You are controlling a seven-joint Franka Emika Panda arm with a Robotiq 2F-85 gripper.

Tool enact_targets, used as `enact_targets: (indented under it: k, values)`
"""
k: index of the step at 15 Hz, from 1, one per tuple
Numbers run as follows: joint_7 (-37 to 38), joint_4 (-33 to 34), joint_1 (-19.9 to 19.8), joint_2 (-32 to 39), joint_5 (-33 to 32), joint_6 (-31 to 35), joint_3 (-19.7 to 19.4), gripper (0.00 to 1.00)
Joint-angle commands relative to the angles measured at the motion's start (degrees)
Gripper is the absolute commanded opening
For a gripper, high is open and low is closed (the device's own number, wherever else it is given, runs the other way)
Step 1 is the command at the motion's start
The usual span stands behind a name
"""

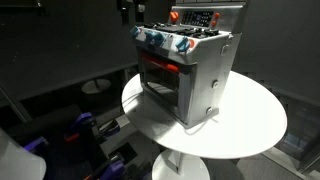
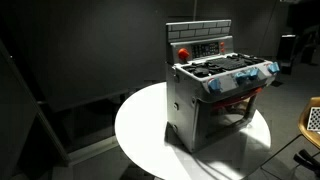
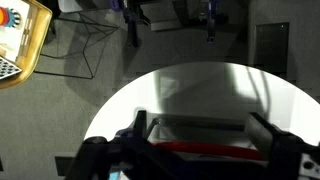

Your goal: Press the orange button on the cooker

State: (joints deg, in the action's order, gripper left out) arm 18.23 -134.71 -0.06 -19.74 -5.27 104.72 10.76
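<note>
1. Dark walls and a dark floor surround a round white table (image 1: pixel 250 120). The cooker (image 1: pixel 185 65) stands on it near the middle, and its oven door has a red handle.
2. On the cooker, the orange button (image 2: pixel 184 52) sits at the left end of the raised back panel (image 2: pixel 205 32), beside a small grey display. It is above the hob and behind the row of blue-and-red knobs (image 1: pixel 165 40).
3. In the wrist view the gripper (image 3: pixel 200 122) has its two fingers spread wide and they grasp nothing. The cooker shows low in that picture, between the fingers and beyond them. I judge that the gripper is well apart from it, so the approach is not yet made.
4. For a good press, I would first bring the fingers together, so that one blunt tip meets the button. Otherwise one finger alone should be aimed at it and the other kept free of the display.
5. The button faces forward from an upright panel, so the push should go straight into the panel. The tip should come over the hob, high enough to pass the knobs without touching them.
6. The cooker looks like a light toy and nothing holds it. A hard or slanted push may slide it on the table or tip it backward. A slow, short, square press is safer, followed by a retreat along the same line.
</note>
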Motion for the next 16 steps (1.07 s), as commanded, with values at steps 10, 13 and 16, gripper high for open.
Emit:
enact_targets:
  k: [10, 13, 16]
  values:
    - [2.33, 2.98, 0.44, 1.42, -0.63, 5.97, -1.47, 1.0]
    - [3.42, 4.4, -0.14, 2.2, -1.24, 11.97, -1.84, 1.0]
    - [5.49, 6.06, -1.12, 3.67, -2.67, 17.75, -2.2, 1.0]
